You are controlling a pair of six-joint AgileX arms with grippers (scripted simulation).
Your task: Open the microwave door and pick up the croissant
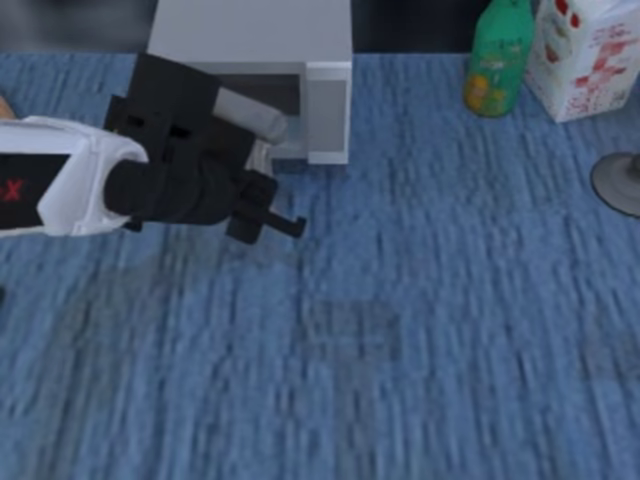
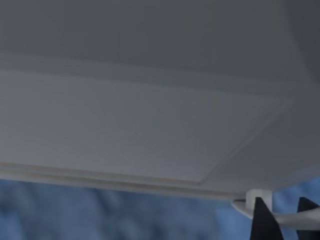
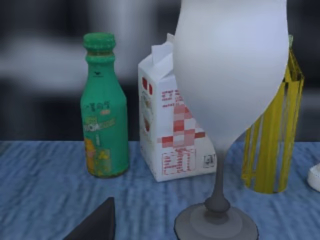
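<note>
Top view shows the left hand, fingers narrowly apart around the door handle, beside the boxy grey microwave's flat door on the blue woven table.

Microwave at table's far left; bottle and carton far right.

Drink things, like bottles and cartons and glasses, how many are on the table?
3. The green bottle and the milk carton stand side by side at the table's far right; the wine glass stands nearer, at the right edge. More may be hidden.
</note>
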